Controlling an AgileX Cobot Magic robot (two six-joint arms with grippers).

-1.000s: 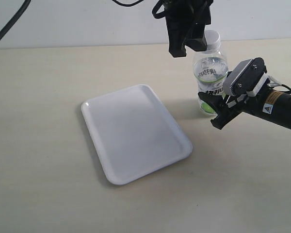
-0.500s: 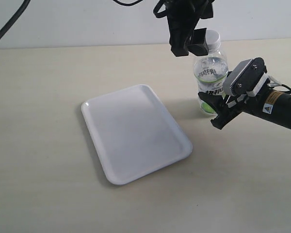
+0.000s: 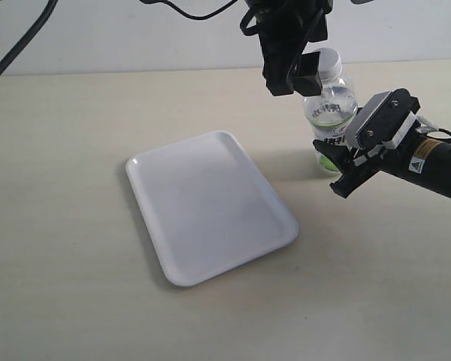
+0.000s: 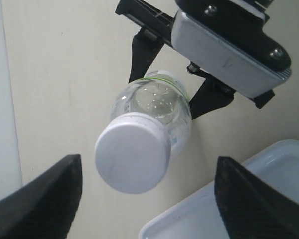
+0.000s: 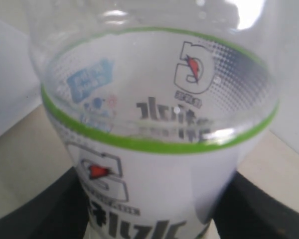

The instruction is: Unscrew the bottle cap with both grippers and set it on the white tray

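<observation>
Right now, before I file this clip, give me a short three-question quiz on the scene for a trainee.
1. True or false: the bottle cap lies on the white tray.
2. Pick one: what is the right gripper clamped on? A. the bottle, at its label. B. the cap. C. the tray's rim.
3. Fill in the gap: the left gripper sits over the cap with its jaws ____, one on each side and neither touching it.

Key: 1 false, the cap is on the bottle's neck; 2 A; 3 open.
</observation>
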